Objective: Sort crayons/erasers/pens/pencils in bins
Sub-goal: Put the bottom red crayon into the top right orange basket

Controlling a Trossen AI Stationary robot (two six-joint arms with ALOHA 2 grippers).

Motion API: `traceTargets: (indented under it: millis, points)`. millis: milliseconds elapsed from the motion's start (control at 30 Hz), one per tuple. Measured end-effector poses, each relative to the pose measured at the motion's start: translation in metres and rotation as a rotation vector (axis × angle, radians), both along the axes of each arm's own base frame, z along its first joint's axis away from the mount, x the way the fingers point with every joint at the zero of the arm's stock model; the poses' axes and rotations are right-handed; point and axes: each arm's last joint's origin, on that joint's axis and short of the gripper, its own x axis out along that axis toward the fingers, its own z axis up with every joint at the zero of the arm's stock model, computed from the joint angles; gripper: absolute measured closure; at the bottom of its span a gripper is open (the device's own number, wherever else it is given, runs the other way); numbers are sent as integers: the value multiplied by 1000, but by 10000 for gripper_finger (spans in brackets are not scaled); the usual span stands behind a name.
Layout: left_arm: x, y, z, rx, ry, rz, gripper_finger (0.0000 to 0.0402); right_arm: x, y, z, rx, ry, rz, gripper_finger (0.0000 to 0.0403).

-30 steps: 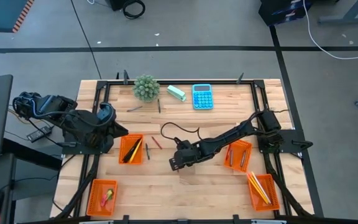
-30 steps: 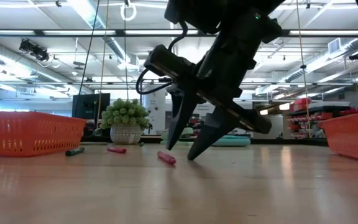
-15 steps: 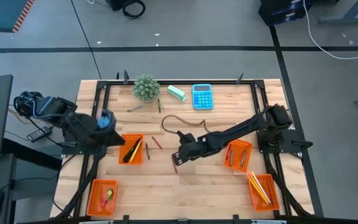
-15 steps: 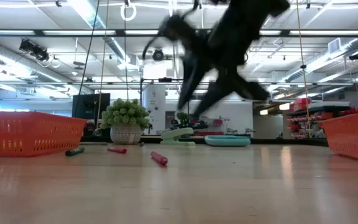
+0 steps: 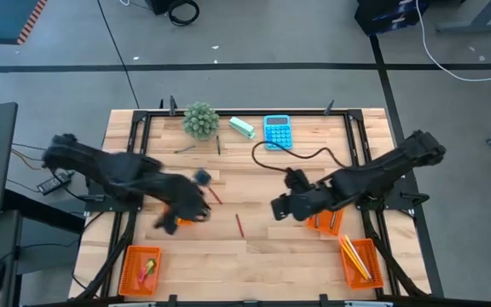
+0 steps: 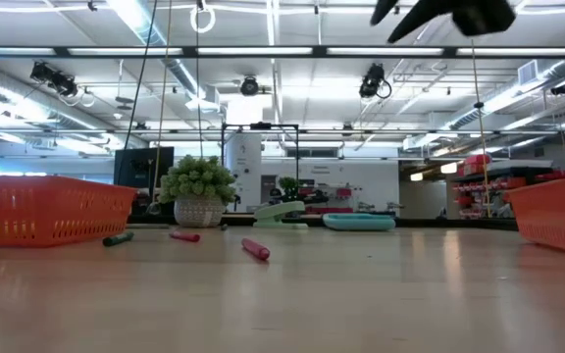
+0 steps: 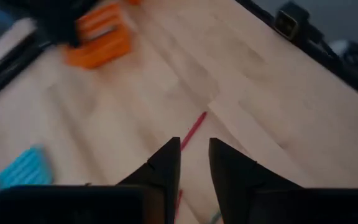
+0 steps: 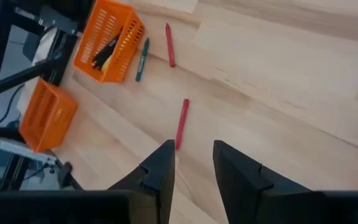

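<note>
A red crayon (image 5: pixel 239 224) lies flat on the bare wood mid-table, also in the right wrist view (image 8: pixel 181 123) and the left wrist view (image 7: pixel 193 130). My right gripper (image 5: pixel 276 208) hangs above and to the right of it, open, with nothing between its fingers (image 8: pixel 193 163). My left gripper (image 7: pixel 194 163) reaches in over the left bin (image 5: pixel 183 219), open by a narrow gap, with nothing between its fingers either. A second red crayon (image 8: pixel 169 45) and a green stick (image 8: pixel 142 51) lie beside that bin (image 8: pixel 107 40), which holds black pens.
Three more orange bins stand at near left (image 5: pixel 141 269), right (image 5: pixel 326 213) and near right (image 5: pixel 361 260), the last holding yellow pencils. A potted plant (image 5: pixel 200 119), a mint-green block (image 5: pixel 242 128), a blue calculator (image 5: pixel 277 132) and two dark pens (image 5: pixel 186 148) are at the far side.
My right gripper has risen from the table beside the red crayon and drawn back toward the table's right edge; the crayon stays lying on the wood. My left gripper has swung from the left edge out over the left bin toward mid-table, rolling as it went.
</note>
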Motion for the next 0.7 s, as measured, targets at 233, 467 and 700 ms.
traceTargets:
  millis: [233,467,700]
  points:
    - [60,-5,-60,70,162,-245,278,-32,10,12,-40,35,21,285]
    - [94,-4,-110,243,222,-481,286,-40,22,4,-62,58,-50,285]
    - [119,11,-163,421,362,-514,308,-38,34,-5,-26,54,-114,285]
